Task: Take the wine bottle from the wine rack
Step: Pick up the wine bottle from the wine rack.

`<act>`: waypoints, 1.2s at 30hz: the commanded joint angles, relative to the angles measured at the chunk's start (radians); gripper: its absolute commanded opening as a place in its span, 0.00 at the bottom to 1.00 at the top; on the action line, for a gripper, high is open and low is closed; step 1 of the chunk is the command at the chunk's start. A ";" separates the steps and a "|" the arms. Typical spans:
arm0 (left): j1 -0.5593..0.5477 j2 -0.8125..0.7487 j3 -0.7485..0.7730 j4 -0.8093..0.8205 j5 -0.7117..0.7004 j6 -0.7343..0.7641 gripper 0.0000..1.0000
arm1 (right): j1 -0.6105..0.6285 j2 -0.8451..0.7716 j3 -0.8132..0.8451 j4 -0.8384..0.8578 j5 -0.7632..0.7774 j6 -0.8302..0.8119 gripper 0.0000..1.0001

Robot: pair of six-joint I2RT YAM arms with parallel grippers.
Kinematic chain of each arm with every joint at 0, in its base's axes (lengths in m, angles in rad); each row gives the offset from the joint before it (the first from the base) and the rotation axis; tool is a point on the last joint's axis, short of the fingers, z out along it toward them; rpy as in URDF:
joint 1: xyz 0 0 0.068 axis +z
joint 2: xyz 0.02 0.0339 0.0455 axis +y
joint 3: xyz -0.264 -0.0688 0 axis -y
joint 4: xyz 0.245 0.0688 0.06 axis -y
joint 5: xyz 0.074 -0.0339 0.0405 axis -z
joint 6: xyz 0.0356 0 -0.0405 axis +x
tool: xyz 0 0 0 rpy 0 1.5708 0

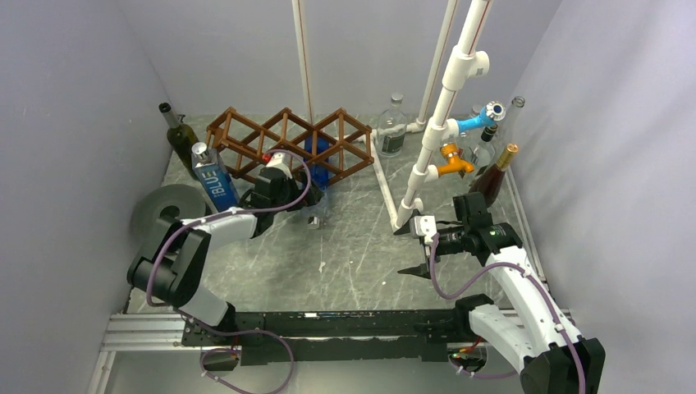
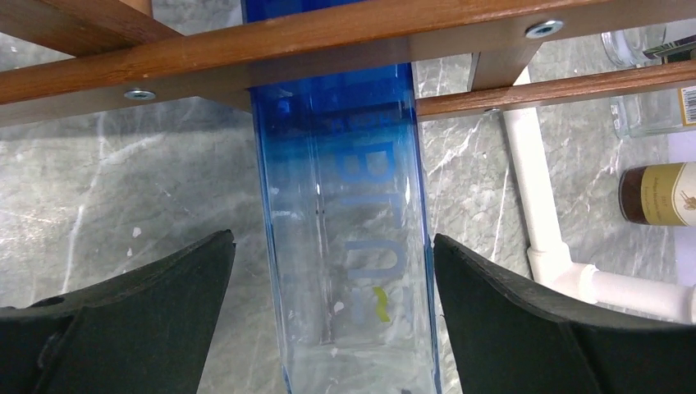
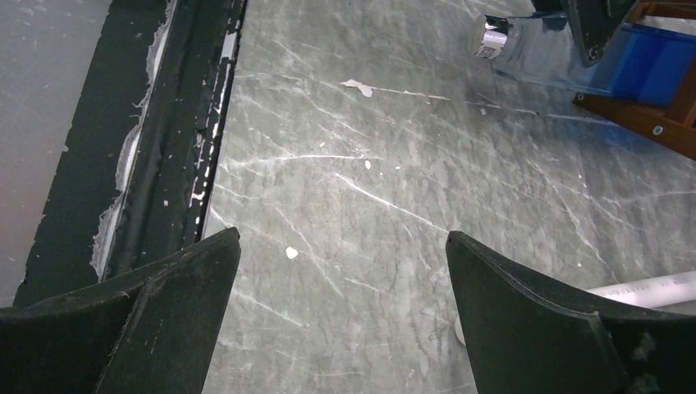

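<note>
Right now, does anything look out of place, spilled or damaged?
Nothing serious. The blue bottle lies in the rack as it should, with the open left gripper around it. Only wear shows: white flakes on the table and a scuffed black edge strip.

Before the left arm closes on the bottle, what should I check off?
1. Left gripper open: ok.
2. Blue bottle centred between its fingers: not ok, closer to the right-hand one.
3. Fingers touching glass: not ok, clear gap on the left side.
4. Bottle lodged in wine rack: ok, a slat crosses over it.
5. Right gripper open, apart over the table: ok.
6. Grip height on the bottle: cannot tell.
</note>
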 commanded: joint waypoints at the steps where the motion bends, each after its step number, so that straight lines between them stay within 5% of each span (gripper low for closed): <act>1: 0.008 0.036 0.036 0.088 0.055 -0.033 0.94 | -0.004 0.002 0.002 0.014 -0.010 -0.033 0.99; 30: 0.036 0.171 0.036 0.254 0.191 -0.110 0.81 | -0.004 0.005 0.000 0.009 -0.005 -0.043 0.99; 36: 0.036 0.159 0.029 0.256 0.201 -0.110 0.64 | -0.004 0.003 0.000 0.008 -0.003 -0.044 0.99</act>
